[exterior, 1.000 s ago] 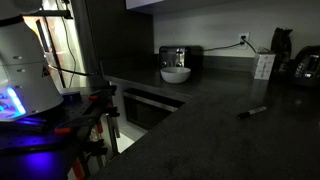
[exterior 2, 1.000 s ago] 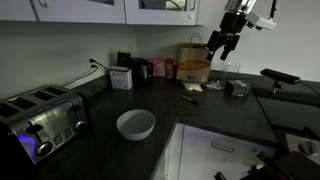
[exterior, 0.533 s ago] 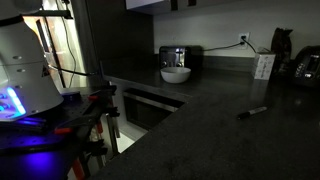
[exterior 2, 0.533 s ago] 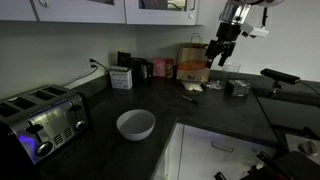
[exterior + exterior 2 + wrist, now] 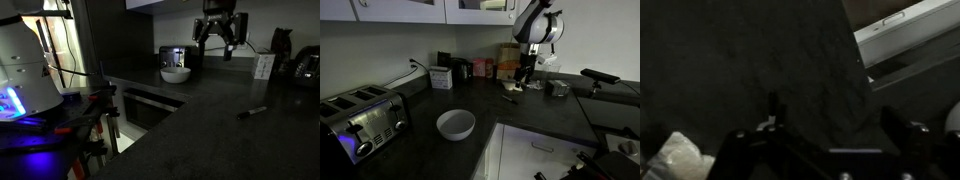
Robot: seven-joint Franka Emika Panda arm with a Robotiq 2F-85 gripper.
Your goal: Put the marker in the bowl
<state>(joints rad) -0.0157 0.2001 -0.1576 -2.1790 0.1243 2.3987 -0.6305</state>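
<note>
While the marker (image 5: 252, 110) lies flat on the dark worktop (image 5: 200, 135), well apart from the white bowl (image 5: 176, 73) beside the toaster (image 5: 181, 55), the hand (image 5: 218, 43) hangs overhead, fingers spread and empty, apparently lining up its pickup.

An exterior view was dim, its countertop (image 5: 200, 130) almost black, with only the wall (image 5: 160, 28) pale and a blue glow (image 5: 10, 102) at one side. An exterior view onto the cabinets (image 5: 400, 10) was unevenly lit, the toaster (image 5: 365, 115) glinting. My wrist view was dark, grainy and soft; my fingers (image 5: 770, 108) showed as blurred silhouettes.
</note>
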